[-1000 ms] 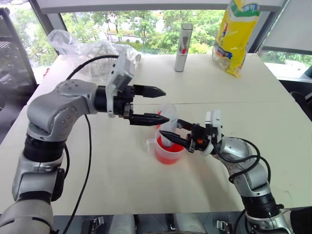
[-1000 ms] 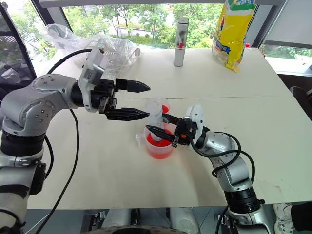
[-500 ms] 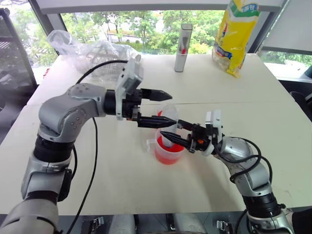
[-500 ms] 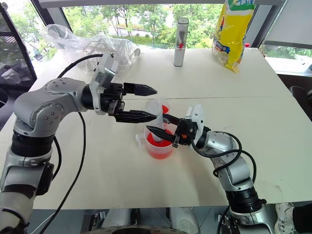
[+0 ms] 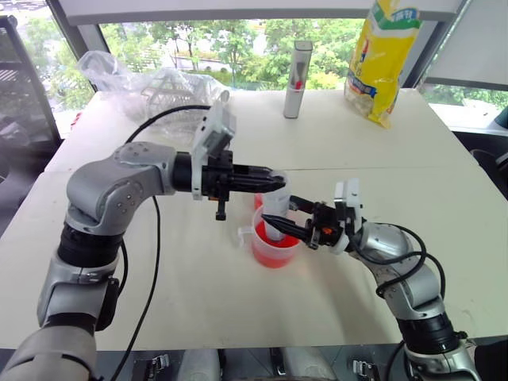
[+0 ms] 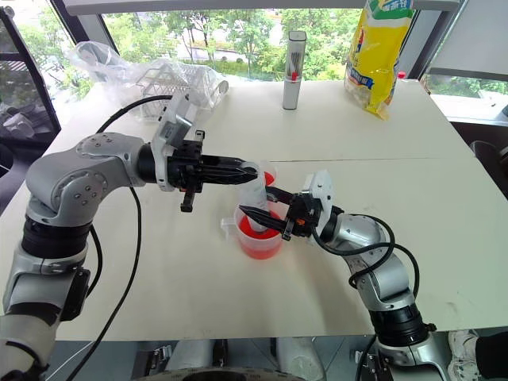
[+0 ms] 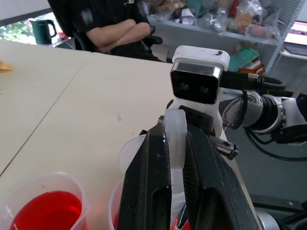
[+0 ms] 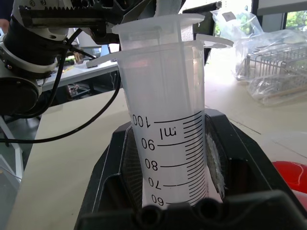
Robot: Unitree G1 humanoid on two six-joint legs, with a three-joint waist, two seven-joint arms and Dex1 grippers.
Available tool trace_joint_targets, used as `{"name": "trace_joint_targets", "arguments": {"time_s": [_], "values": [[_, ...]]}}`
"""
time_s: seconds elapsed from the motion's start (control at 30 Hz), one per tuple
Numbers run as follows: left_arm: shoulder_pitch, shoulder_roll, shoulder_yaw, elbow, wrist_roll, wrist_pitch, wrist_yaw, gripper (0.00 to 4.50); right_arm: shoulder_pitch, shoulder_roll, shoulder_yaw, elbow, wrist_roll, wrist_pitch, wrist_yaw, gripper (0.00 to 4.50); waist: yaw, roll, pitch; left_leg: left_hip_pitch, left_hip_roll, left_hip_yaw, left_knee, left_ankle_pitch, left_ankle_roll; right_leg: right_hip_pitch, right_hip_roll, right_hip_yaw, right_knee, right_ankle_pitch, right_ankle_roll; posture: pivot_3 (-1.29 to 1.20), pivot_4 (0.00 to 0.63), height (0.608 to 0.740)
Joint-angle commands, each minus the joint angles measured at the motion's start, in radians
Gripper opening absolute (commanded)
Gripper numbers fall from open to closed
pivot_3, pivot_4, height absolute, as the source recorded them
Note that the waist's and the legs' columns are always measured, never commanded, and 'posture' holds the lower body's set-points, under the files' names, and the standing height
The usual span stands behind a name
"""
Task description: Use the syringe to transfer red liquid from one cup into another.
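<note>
A big clear plastic syringe (image 8: 165, 120) with black number marks stands upright in the large clear measuring cup (image 5: 274, 242), the one with a little side handle. That cup sits on the white table (image 5: 198, 270), out in front of the robot, and it holds bright red liquid (image 5: 274, 250). The syringe's lower end goes down into the cup.

The right gripper (image 5: 274, 225) has its two black fingers closed tight around the syringe's barrel, pinching it from both sides (you can read the numbers just above the fingers in the right wrist view).

The left gripper (image 5: 274, 184) reaches in from the other side, higher up. Its two black fingers (image 7: 148, 187) are closed on the white plunger top (image 7: 175, 143) of the syringe, which sticks up between them.

A smaller clear plastic cup (image 6: 266, 176) with no handle stands just behind the big one, and it has red liquid in it too.

Far back on the table stand a grey upright tube (image 5: 298, 78), a yellow bag (image 5: 383, 55) and a wire rack in crinkly clear plastic (image 5: 155, 83).
</note>
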Motion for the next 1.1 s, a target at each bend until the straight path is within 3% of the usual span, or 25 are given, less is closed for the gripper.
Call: {"name": "trace_joint_targets", "arguments": {"time_s": [0.03, 1.1], "values": [[-0.014, 0.005, 0.024, -0.025, -0.013, -0.011, -0.003, 0.04, -0.010, -0.027, 0.013, -0.028, 0.013, 0.030, 0.025, 1.44, 0.000, 0.000, 0.000, 0.000, 0.000, 0.000, 0.000, 0.000, 0.000, 0.000, 0.000, 0.000, 0.000, 0.000, 0.000, 0.00, 0.150, 0.740], [-0.115, 0.026, 0.080, 0.038, -0.001, -0.038, 0.003, 0.04, 0.006, -0.095, 0.062, -0.039, 0.029, 0.095, 0.070, 1.44, 0.000, 0.000, 0.001, 0.000, 0.000, 0.000, -0.001, 0.000, 0.000, 0.000, 0.000, 0.000, -0.001, 0.000, 0.000, 0.00, 0.150, 0.740]]}}
